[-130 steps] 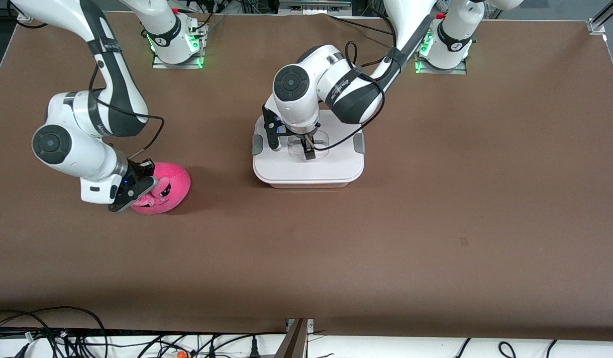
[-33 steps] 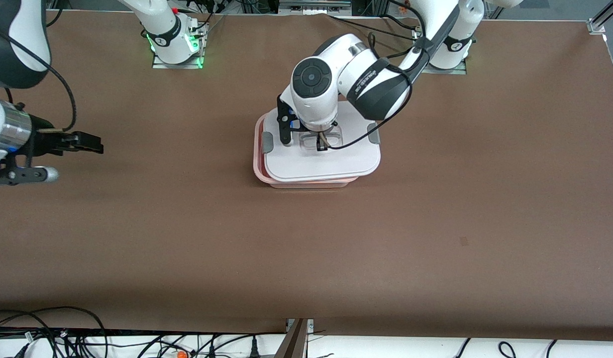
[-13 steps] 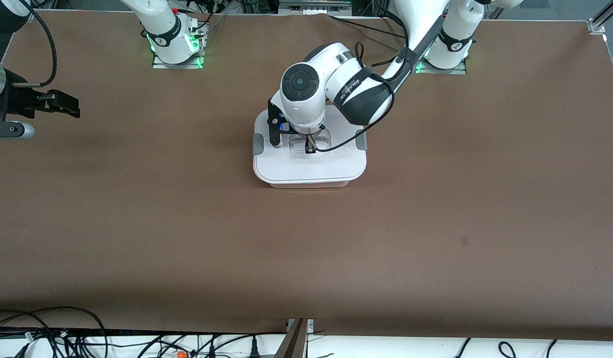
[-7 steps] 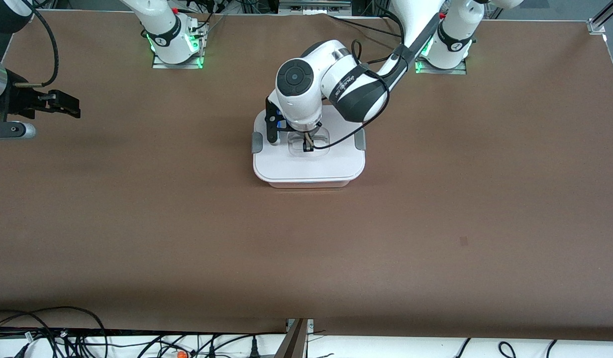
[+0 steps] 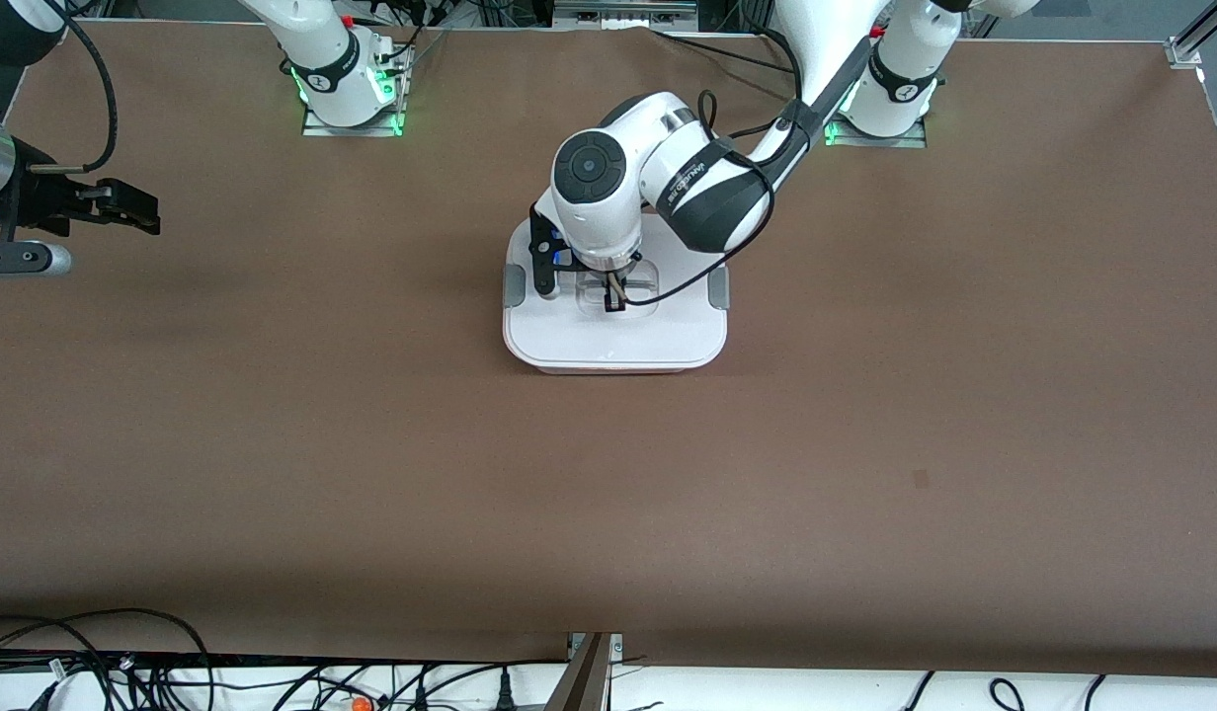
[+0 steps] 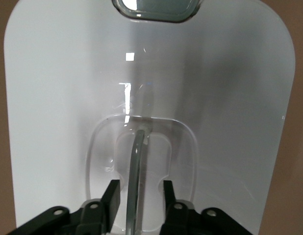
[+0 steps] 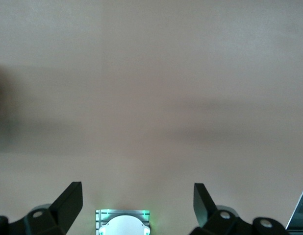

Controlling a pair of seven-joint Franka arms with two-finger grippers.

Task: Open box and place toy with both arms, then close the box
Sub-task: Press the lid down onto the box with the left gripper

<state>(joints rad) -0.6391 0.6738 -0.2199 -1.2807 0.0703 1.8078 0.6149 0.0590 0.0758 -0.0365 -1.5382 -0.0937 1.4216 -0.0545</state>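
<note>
Left gripper [image 6: 138, 193] astride curved clear handle [image 6: 134, 161]

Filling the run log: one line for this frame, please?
box: lid on | toy: not visible | left gripper: open astride lid handle | right gripper: open, waiting over bare table

Box [image 5: 614, 336] mid-table, lid [image 6: 58, 98] on (left pincer [image 6: 138, 196] over handle [image 6: 137, 166]); right pincer [image 5: 124, 205] over right arm's end.
</note>
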